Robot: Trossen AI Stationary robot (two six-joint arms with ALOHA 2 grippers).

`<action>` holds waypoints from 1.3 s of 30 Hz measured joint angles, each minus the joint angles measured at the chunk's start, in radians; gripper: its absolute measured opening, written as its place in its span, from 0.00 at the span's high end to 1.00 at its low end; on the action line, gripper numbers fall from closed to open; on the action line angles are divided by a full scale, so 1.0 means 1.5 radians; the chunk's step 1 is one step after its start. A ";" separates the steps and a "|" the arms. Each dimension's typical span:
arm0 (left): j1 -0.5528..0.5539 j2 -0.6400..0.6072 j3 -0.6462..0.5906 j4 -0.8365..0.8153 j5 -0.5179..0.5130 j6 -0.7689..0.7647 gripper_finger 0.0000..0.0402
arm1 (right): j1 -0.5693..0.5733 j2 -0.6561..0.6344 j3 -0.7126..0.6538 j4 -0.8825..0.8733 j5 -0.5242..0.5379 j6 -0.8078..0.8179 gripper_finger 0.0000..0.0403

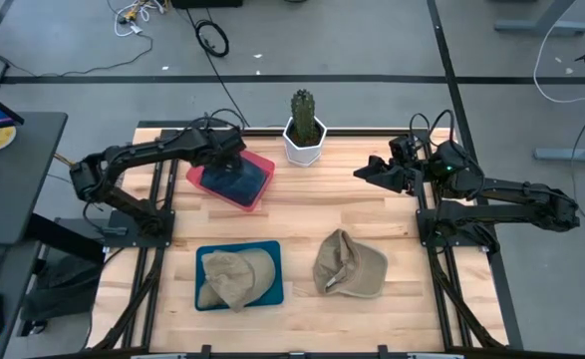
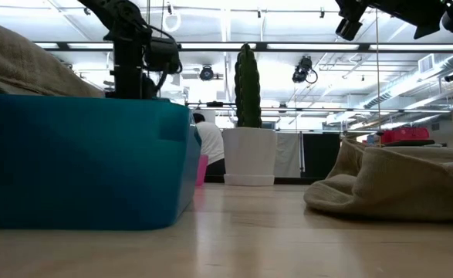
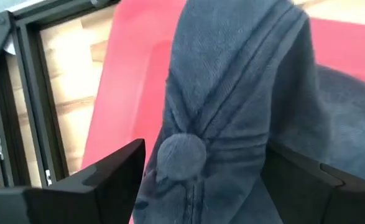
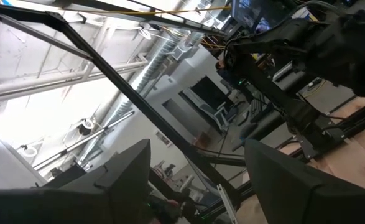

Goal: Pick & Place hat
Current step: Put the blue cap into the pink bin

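Note:
A dark blue cap (image 1: 237, 183) lies in a red tray (image 1: 263, 166) at the far left of the table. My left gripper (image 1: 233, 166) hangs over it, open; in the left wrist view its fingers stand on either side of the cap's bunched crown (image 3: 232, 93), near the top button (image 3: 181, 155). A tan cap (image 1: 234, 277) rests in a blue tray (image 1: 272, 249) near the front edge. A second tan cap (image 1: 349, 265) lies on the bare wood to its right. My right gripper (image 1: 364, 172) is raised at the far right, open, touching nothing. My left gripper (image 3: 201, 162) comes at the blue cap from above, pointing down, one finger (image 3: 107, 180) on each side of the raised crown fold (image 3: 188, 124). I cannot tell whether the fingers touch the fabric. The cap lies in the red tray (image 3: 126, 74).
A cactus (image 1: 303, 106) in a white pot (image 1: 303, 146) stands at the far edge between the two arms. Black frame rails (image 1: 154, 259) run along both sides of the table. Bare wood (image 1: 342, 204) lies in the middle. In the low view the blue tray (image 2: 79, 162) fills the left.

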 joint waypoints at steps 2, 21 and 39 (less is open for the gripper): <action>0.000 -0.019 0.000 0.000 -0.006 -0.001 0.24 | 0.000 0.000 0.000 -0.004 0.000 0.000 0.35; 0.016 -0.122 0.001 -0.026 -0.080 0.017 0.26 | 0.000 0.000 0.000 -0.008 0.000 0.000 0.35; 0.047 -0.087 0.001 -0.080 -0.125 0.035 0.26 | 0.000 0.000 0.000 -0.005 0.000 0.014 0.35</action>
